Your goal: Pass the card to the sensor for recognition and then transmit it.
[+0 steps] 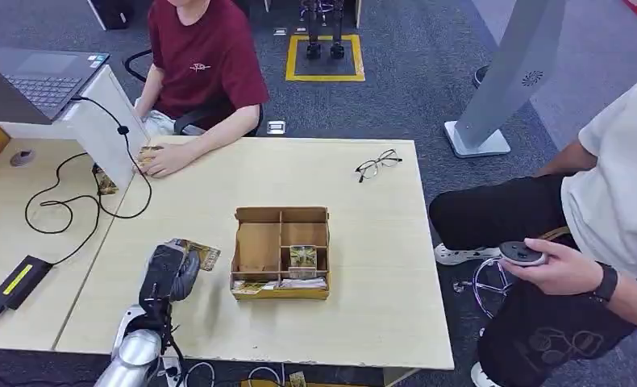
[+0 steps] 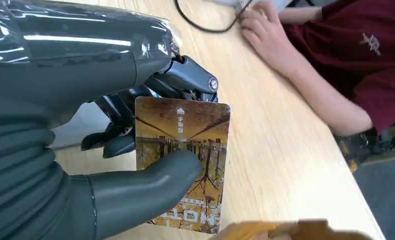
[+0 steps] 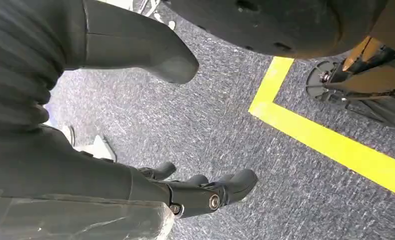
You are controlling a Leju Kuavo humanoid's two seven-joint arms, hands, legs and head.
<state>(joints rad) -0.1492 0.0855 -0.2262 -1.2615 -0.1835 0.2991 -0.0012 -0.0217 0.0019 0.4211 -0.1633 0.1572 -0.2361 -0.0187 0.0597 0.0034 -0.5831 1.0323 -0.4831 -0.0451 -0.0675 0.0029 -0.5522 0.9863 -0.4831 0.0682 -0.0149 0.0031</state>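
The left hand (image 2: 135, 165) looks like smooth grey plastic or rubber with a soft shine, and behind it the ribbed cover is matt. The fingers (image 2: 185, 80) behind the card are dark and glossy, with a small metal pin. The card (image 2: 185, 150) under the thumb is glossy printed plastic. The table (image 2: 285, 165) beyond the hand is pale wood with fine grain and a smooth matt finish. The box (image 1: 281, 252) just beside the hand looks like brown cardboard or thin wood, matt. Below the right hand (image 3: 135, 125), the floor (image 3: 210, 125) is rough grey carpet with a smooth yellow line (image 3: 330, 145).
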